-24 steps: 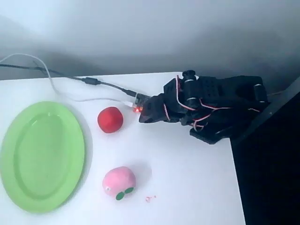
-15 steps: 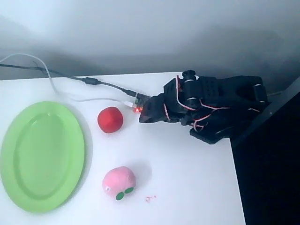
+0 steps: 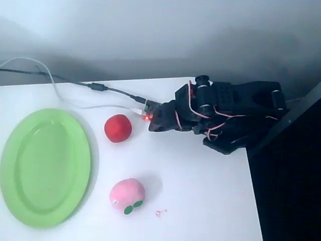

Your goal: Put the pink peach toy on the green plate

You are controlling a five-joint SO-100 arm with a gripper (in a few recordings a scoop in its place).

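Jaws [image 3: 152, 124] folded in dark arm, opening unclear.

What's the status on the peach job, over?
End effector folded at table's right side, jaw state unclear, holding nothing. Pink peach toy on table, right of green plate, not on it. Red ball beside end effector, off the peach-to-plate path.

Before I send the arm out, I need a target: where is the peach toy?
In the overhead view, the peach toy lies on the white table, just right of the green plate and below the red ball.
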